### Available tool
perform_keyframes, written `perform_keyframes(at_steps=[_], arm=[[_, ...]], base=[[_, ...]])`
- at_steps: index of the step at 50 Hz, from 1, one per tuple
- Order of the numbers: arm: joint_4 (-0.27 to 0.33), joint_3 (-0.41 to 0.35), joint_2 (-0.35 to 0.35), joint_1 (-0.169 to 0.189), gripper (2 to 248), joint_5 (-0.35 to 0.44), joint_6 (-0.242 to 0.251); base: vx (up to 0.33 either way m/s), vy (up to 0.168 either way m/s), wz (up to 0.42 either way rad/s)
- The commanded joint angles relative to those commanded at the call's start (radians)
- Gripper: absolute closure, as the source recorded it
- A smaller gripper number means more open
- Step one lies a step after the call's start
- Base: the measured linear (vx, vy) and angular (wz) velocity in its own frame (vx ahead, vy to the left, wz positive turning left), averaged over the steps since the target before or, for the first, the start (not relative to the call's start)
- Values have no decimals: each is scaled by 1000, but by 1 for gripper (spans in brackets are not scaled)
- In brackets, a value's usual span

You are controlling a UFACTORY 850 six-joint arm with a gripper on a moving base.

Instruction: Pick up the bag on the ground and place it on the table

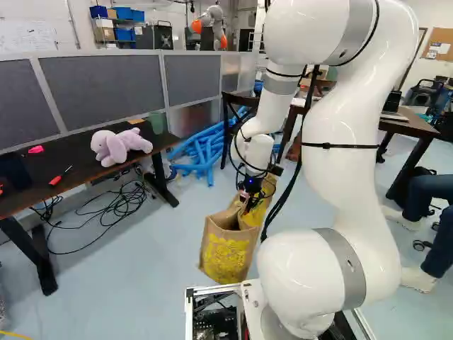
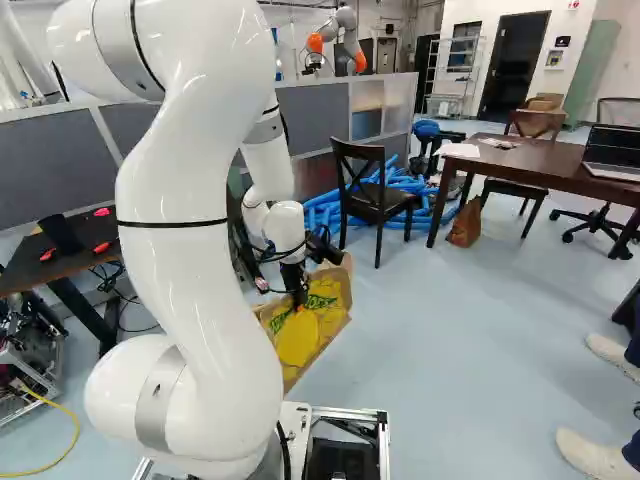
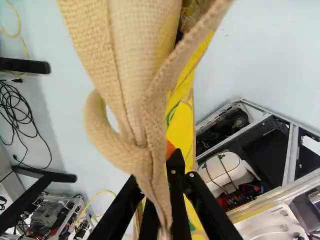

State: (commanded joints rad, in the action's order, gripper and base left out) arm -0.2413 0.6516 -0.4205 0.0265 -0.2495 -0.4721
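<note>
Tan open-topped bag with yellow print [image 2: 328,318] left of middle, black two-finger hand [image 2: 298,298] at it. Beyond: dark wooden cross-back chair [image 2: 378,196] near long blue tubes [image 2: 325,212]. Right: dark brown wooden counter [image 2: 562,168], open laptop [image 2: 612,150] on top, small brown bag [image 2: 466,224] near a leg.

My arm [image 1: 347,170] is glossy white and rounded, with grey bands [image 1: 352,265] at the joints, thin black straps [image 1: 340,146] and loose black cables [image 1: 284,201]. My end effector [image 1: 245,203] is black, with small round screws [image 3: 191,175] near the wrist view's bottom centre. Silver framing [image 2: 350,412] edges my base.
</note>
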Motion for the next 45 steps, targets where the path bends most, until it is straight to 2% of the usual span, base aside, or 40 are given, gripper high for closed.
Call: perform_keyframes(at_steps=[8,32,45], arm=[[23,-1,31,0,228,-17,0],[152,-6,126,0,228,-78,0],[179,5,168,12,228,-136,0]], base=[[0,0,0],[0,0,0],[0,0,0]])
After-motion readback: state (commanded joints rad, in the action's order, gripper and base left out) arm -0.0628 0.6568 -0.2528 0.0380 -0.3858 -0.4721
